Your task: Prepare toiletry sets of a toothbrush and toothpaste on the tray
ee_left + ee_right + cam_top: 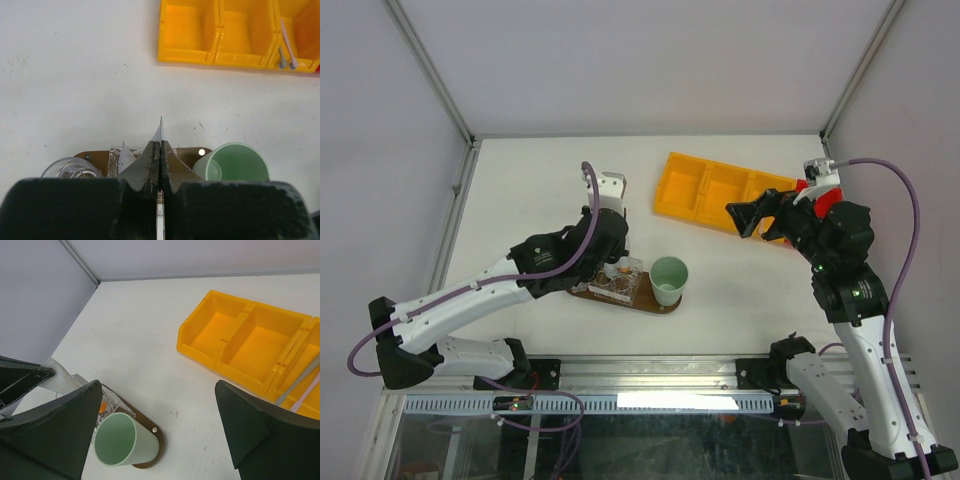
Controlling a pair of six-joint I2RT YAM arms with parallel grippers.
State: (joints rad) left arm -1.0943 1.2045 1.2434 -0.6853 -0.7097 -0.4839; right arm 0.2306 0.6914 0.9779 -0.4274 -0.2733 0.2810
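Observation:
The dark brown oval tray (660, 305) lies in front of the left arm. My left gripper (613, 258) hovers over the tray's middle and is shut on a thin white tube (160, 131) held edge-on, its pointed end sticking out past the tips (160, 145). A second white tube (125, 156) stands in a clear textured holder on the tray (97, 156). Thin grey and pinkish brushes (287, 47) lie in the yellow bin's right compartment and also show in the right wrist view (300, 385). My right gripper (738, 222) is open and empty above the bin's near edge (159, 390).
A mint-green cup (669, 280) stands on the tray's right end (150, 460). A clear glass (70, 169) sits at the tray's left end. The yellow compartmented bin (705, 190) lies at the back right, its two left compartments bare (250, 340). Grey walls enclose the table.

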